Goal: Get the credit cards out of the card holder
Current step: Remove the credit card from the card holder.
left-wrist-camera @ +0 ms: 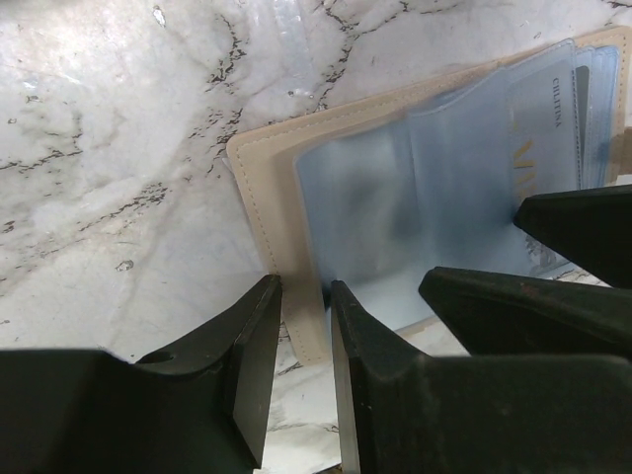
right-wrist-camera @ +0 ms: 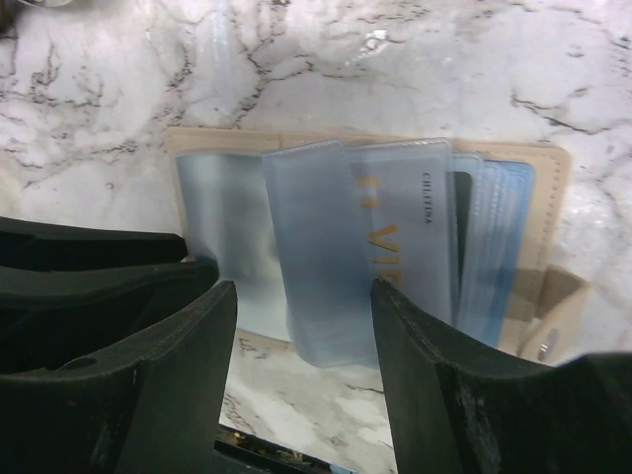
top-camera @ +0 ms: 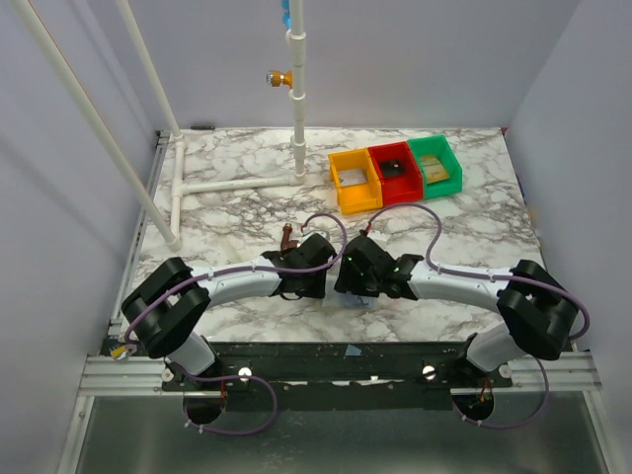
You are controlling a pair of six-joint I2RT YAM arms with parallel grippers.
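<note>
The marble table [top-camera: 227, 197] carries the card holder [left-wrist-camera: 395, 217], which lies open and flat. Three bins [top-camera: 395, 173], yellow, red and green, stand well behind the card holder. The left claw [left-wrist-camera: 301, 301] stands part open over the card holder's beige cover edge. The right claw [right-wrist-camera: 304, 291] stands open astride the card holder's blue sleeves, with a card [right-wrist-camera: 390, 237] inside one.

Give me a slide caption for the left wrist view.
Left gripper stands part open over the beige edge of the open card holder lying on the marble table.
</note>
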